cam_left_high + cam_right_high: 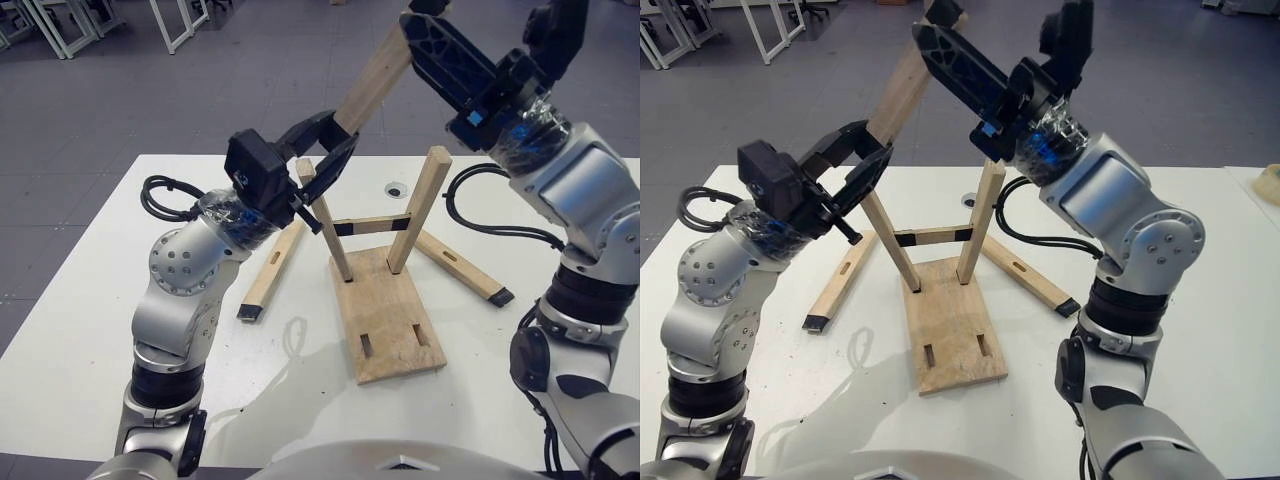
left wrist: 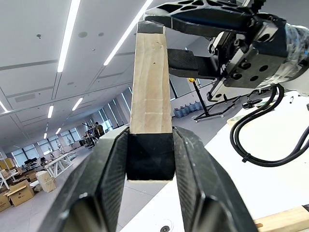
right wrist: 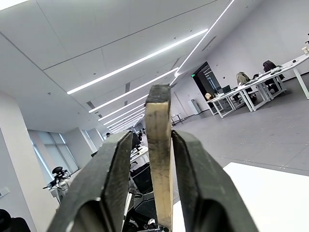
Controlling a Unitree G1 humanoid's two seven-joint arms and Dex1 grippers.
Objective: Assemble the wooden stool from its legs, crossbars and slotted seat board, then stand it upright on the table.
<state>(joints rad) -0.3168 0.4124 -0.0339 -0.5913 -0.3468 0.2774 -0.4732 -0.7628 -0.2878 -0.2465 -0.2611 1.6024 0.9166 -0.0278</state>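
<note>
The spare crossbar (image 1: 372,72) hangs tilted over the tabletop (image 1: 120,290) toward its back edge, its taped lower end clamped by the left tool (image 1: 330,137) and its upper end by the right tool (image 3: 152,136). If the arms pull unevenly it could twist loose, or the left tool could knock the standing legs (image 1: 335,232) out of place. On the seat board (image 1: 395,320), the two far slots hold those legs, while the two near slots (image 1: 366,346) are open.
</note>
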